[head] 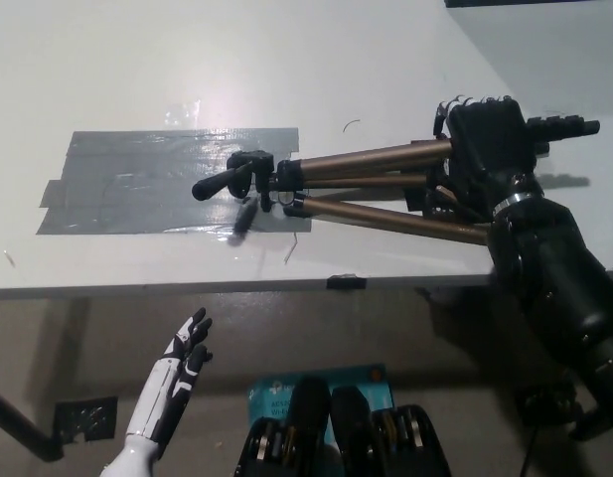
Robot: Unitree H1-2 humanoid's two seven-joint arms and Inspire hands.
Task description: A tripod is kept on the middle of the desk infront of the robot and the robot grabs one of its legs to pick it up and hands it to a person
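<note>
Right robot hand (pixel 488 149) clamped on tripod (pixel 366 184) legs, white desk (pixel 137 60), grey tape patch (pixel 137 179).

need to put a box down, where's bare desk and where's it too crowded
Bare desk lies beyond the grey tape patch and the tripod, and again left of the tape. A thin strip runs between tape and near edge. Crowded: the right side, where the black right hand curls over the tripod legs. The white left hand rests below the desk edge.

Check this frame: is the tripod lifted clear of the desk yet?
No, the tripod lies flat on the desk, with the right hand over its legs.
</note>
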